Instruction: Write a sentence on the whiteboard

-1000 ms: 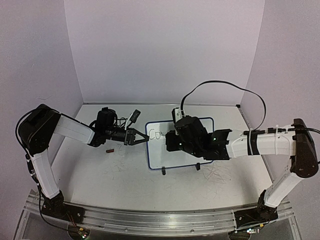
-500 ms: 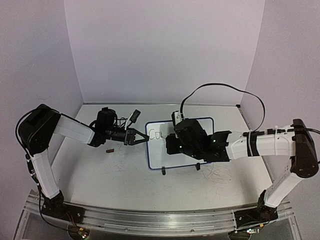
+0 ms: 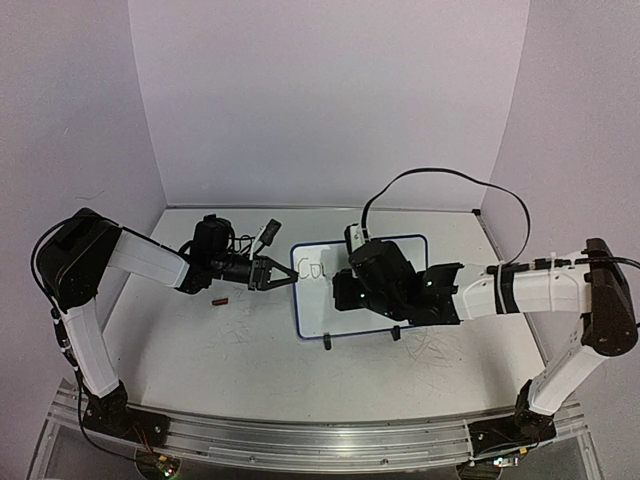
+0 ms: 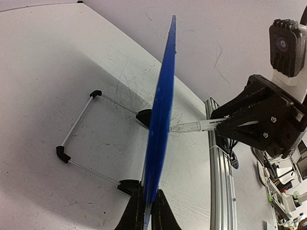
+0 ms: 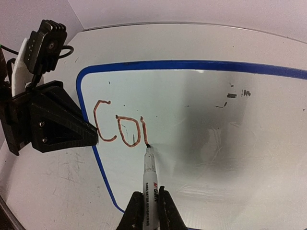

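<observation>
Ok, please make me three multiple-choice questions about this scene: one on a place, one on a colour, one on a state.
1. Where does the left gripper hold the whiteboard?
A. at its left edge
B. at its far edge
C. at one of its feet

2. What colour is the frame of the whiteboard?
A. red
B. blue
C. green

3. How is the marker in the right gripper placed?
A. lying flat beside the board
B. lifted high above the board
C. with its tip on the board

Answers:
1 A: its shut fingers pinch the edge next to the letters.
2 B: both wrist views show a blue rim.
3 C: the tip meets the surface at the end of the last stroke.
</observation>
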Controlling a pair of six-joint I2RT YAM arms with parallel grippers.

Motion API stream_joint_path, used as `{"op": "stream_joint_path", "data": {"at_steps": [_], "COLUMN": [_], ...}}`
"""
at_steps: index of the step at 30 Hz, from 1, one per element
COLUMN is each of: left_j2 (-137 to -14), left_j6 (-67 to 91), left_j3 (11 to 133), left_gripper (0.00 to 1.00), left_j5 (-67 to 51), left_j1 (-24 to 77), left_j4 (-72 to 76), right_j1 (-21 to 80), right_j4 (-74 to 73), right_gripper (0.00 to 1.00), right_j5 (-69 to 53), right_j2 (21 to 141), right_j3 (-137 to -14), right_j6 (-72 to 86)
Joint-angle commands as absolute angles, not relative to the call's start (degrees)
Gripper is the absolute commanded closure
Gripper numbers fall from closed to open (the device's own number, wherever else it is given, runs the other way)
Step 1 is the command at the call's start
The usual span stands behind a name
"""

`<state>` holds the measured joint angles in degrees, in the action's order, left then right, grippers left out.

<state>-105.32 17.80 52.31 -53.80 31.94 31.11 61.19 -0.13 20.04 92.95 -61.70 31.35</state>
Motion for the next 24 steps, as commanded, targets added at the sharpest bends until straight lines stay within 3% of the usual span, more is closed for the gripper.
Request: {"op": "stream_joint_path", "data": {"at_steps": [1,24], "left_j2": [-104.24,-103.8], "left_j6": [18.46,18.46], "left_j3": [51.93,51.77], "left_gripper": [1.0,1.0], "left_j5": [-55.76,-55.86], "left_j1": [32.26,32.33], "left_j4": [30.87,30.8], "right_j1": [61.0,61.01], "right_j4": [-1.91,-2.09], "right_gripper": [1.0,1.0], "right_j5": [22.27,25.5], "right_j2": [91.1,91.43], "right_j3": [-61.05,-64.16], "right_j6": [31.53,29.49]}}
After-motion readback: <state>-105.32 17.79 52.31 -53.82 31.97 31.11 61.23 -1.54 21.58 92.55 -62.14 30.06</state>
